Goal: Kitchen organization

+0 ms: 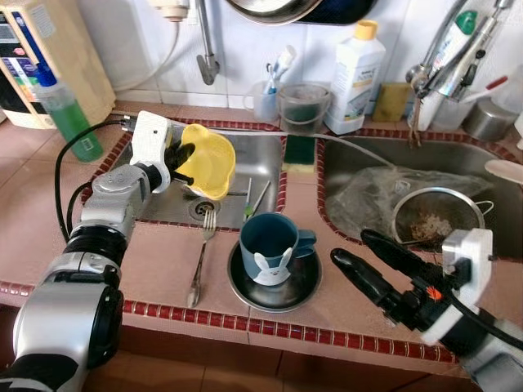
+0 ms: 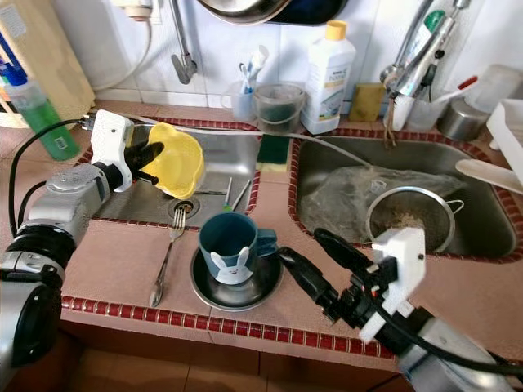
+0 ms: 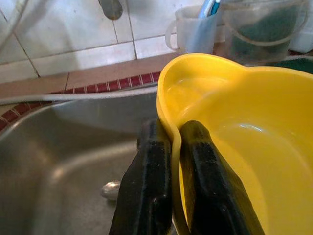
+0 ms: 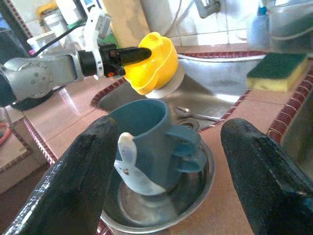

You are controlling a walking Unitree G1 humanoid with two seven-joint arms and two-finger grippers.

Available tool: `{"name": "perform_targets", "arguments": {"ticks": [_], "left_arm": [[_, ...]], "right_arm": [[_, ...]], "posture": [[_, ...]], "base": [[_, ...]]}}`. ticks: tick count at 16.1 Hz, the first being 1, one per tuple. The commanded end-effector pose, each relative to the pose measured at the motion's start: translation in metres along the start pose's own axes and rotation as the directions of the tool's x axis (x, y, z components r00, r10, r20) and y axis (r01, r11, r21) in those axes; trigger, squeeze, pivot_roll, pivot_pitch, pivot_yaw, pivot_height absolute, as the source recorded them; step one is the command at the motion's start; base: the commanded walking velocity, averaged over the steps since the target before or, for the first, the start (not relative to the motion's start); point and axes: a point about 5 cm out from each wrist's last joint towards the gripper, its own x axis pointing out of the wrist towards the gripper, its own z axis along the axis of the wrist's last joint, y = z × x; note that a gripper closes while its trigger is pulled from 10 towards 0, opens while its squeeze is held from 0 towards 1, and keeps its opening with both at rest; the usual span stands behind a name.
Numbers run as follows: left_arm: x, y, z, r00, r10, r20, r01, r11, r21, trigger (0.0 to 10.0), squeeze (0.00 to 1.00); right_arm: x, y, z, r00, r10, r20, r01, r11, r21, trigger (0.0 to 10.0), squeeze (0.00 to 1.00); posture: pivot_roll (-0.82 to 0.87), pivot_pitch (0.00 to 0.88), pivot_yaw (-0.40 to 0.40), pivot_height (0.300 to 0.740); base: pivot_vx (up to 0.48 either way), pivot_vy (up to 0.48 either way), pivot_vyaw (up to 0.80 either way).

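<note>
Left pincer (image 1: 186, 155) clamped on the rim of a yellow bowl (image 1: 208, 159) — one finger inside, one outside, clear in the left wrist view. Bowl is tilted on its side, held above the small left sink (image 1: 257, 167), upper left-centre of the left eye frame. Drain (image 1: 201, 208) just below it.

Right pincer (image 1: 368, 257) at lower right, fingers (image 4: 78, 181) spread wide apart, holding nothing, pointed toward a blue mug (image 1: 270, 245) with a rabbit figure on its front. Mug stands upright in a steel bowl (image 1: 274, 286) on the tiled counter (image 1: 163, 261), centre-bottom of frame. Pincer tips near the steel bowl, not touching it.

A fork (image 1: 200, 257) lies left of the steel bowl, tines over the sink edge. Green sponge (image 1: 300, 151) sits on the divider between the sinks. Right sink (image 1: 458, 159) holds a mesh strainer (image 1: 429, 216) and a clear plastic bag (image 1: 364, 192). Back edge — white detergent bottle (image 1: 355, 77), clear cup (image 1: 304, 106), toothbrush cup (image 1: 265, 98). Green bottle (image 1: 69, 118) at far left.
</note>
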Motion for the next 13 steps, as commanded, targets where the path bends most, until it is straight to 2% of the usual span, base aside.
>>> {"name": "perform_targets", "arguments": {"ticks": [1, 7, 13], "left_arm": [[0.004, -0.003, 0.005, 1.000, 0.001, 0.005, -0.001, 1.000, 0.026, 10.0, 0.00], [0.007, -0.011, -0.002, 0.999, -0.043, -0.023, 0.044, 0.999, 0.029, 10.0, 0.00], [-0.002, -0.003, -0.015, 0.991, -0.112, -0.077, 0.111, 0.994, -0.009, 10.0, 0.00]], "right_arm": [[-0.003, 0.004, 0.004, 1.000, -0.011, 0.010, 0.011, 1.000, -0.016, 10.0, 0.00], [-0.009, 0.006, 0.004, 0.999, -0.043, 0.011, 0.043, 0.999, -0.014, 10.0, 0.00], [-0.006, 0.003, 0.005, 1.000, -0.029, 0.003, 0.029, 0.999, -0.016, 10.0, 0.00]], "posture": [[-0.30, 0.112, 0.109, 0.732], [-0.32, 0.118, 0.121, 0.732], [-0.29, 0.113, 0.110, 0.732]], "base": [[0.000, 0.000, 0.00], [0.000, 0.000, 0.00], [0.000, 0.000, 0.00]]}}
